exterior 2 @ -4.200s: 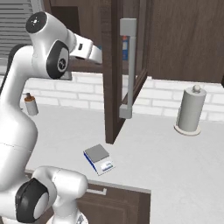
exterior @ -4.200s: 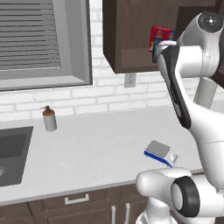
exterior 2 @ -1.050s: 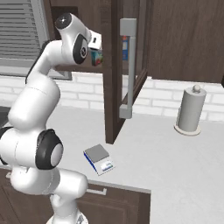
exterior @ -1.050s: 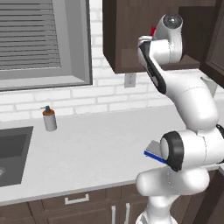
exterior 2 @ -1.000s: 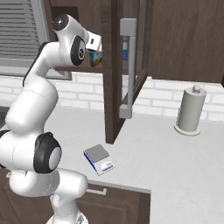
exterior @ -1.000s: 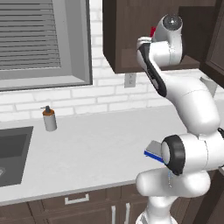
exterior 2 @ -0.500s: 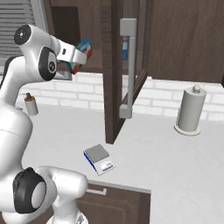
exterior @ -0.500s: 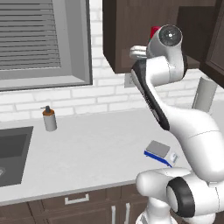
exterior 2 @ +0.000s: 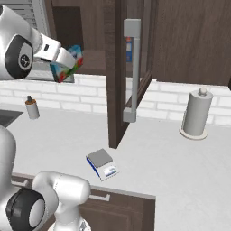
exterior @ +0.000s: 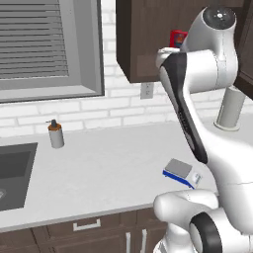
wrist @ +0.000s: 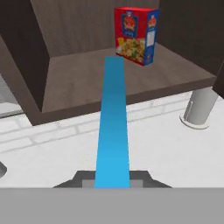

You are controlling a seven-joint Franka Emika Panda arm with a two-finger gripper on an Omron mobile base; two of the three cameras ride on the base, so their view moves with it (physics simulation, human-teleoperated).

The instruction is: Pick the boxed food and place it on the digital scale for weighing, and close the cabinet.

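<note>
The jaws are pinched on the boxed food (exterior 2: 67,65), which sits at the upper left of the right base view, carried out in front of the open cabinet (exterior 2: 113,76) and high above the counter (exterior 2: 189,167); in the hand view the box's blue edge (wrist: 113,127) runs up the middle of the frame from between the gripper (wrist: 113,177) tips toward the cabinet shelf (wrist: 87,83), where the red box (wrist: 136,35) stands at the top centre. The digital scale (exterior 2: 102,164) lies flat on the counter at the lower centre of the right base view, just in front of the foot of the open door, and at the lower right of the left base view (exterior: 181,172), just beside the arm. The step in hand looks like the carry from shelf to scale, with the placing and the door both left to do. To do it well, the box should be swung clear of the door's edge and its long silver handle (exterior 2: 132,67) before it is lowered, then brought down over the grey plate with its broad face level and its long side lined up with the plate, so it rests wholly on the plate and not half on the white panel. The scale lies askew to the counter edge, so the wrist probably needs a turn to match. Release should wait until the box is seated, since a drop from height could tip it or nudge the light scale.
</note>
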